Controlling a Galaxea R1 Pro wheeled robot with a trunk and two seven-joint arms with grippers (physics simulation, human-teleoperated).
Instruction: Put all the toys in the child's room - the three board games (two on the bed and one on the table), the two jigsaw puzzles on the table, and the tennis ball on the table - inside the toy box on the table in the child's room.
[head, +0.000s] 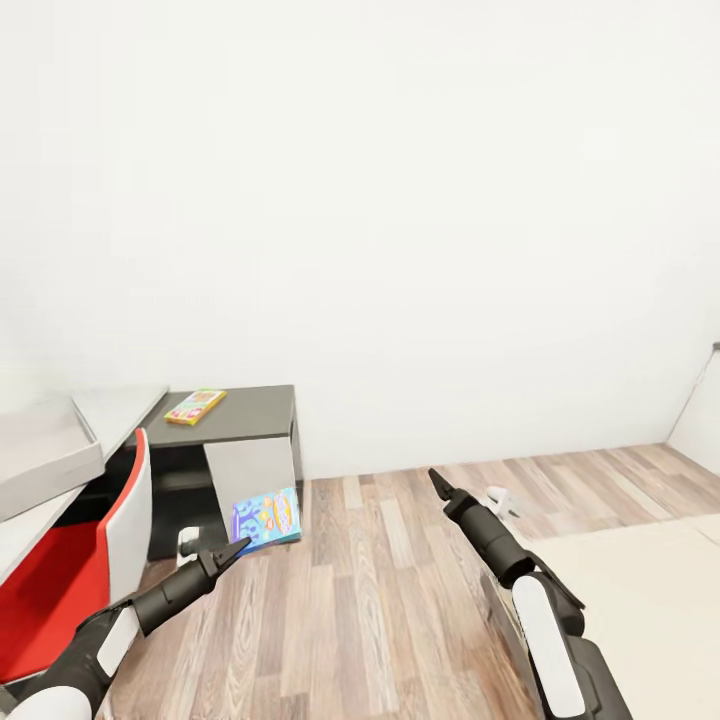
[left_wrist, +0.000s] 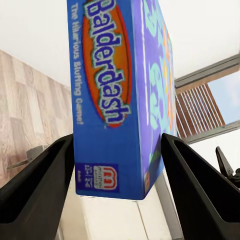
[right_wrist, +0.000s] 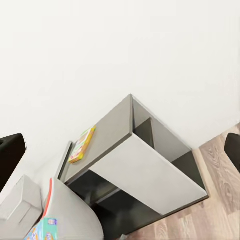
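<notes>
We carry the blue board game (head: 267, 518) in our left gripper (head: 234, 548), held upright above the wood-plank floor (head: 400, 590) in front of the dark cabinet (head: 232, 440). In the left wrist view the two dark fingers (left_wrist: 37, 187) press the flat box (left_wrist: 120, 95) from both sides, its spine reading "Balderdash".

Our right gripper (head: 437, 483) is stretched forward over the floor with nothing in it, and in the right wrist view its fingertips (right_wrist: 10, 155) stand well apart.

A yellow-green board game (head: 196, 406) lies flat on the dark-grey cabinet top, near its left end. The light grey toy box (head: 45, 455) sits on the pale table (head: 120, 410) at the far left; we cannot tell what lies inside it from here. The red chair (head: 70, 570) stands just beside our left arm. A cream bed (head: 640, 600) corner shows at lower right.
</notes>
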